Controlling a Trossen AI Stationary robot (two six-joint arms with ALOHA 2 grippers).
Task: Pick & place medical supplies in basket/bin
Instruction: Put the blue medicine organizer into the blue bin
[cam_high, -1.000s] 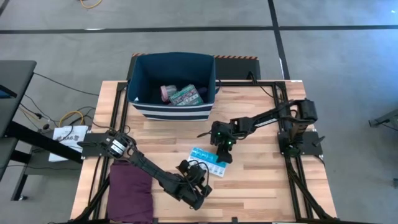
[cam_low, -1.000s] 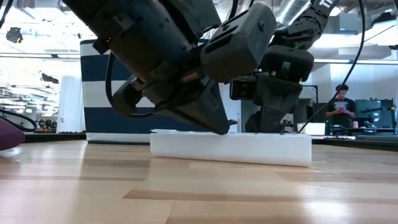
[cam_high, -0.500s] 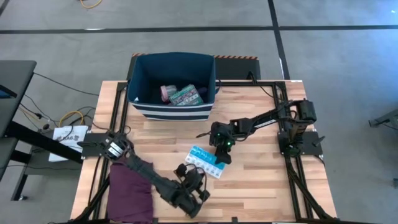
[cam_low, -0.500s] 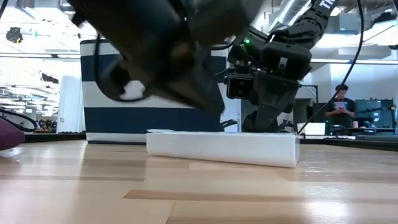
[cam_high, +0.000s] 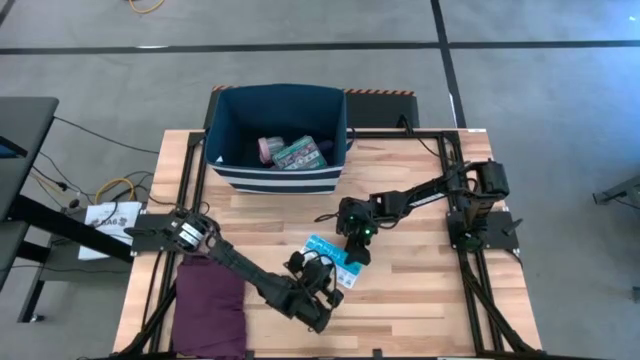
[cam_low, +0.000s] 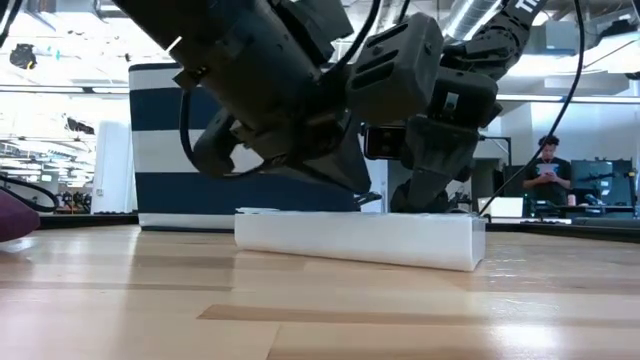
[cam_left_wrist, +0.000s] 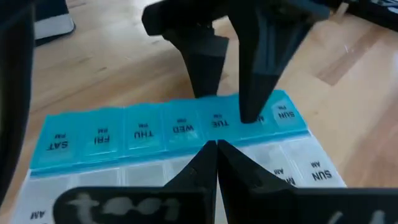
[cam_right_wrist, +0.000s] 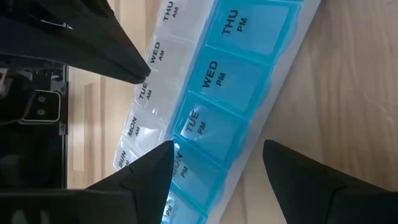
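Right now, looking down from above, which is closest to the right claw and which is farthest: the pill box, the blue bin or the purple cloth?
From the right gripper, in the high view:
1. Pill box: right beneath it, mid-table.
2. Blue bin: at the table's far edge, left of the gripper.
3. Purple cloth: farthest, at the near left corner.

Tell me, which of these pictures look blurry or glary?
Left wrist view: the left pincer, shut, is a soft dark blur, while the blue-and-clear plastic weekly pill box reads fairly clearly. Right wrist view: its day labels are sharp. Low view: bright ceiling lights wash out the background, and the wooden table shows sheen.
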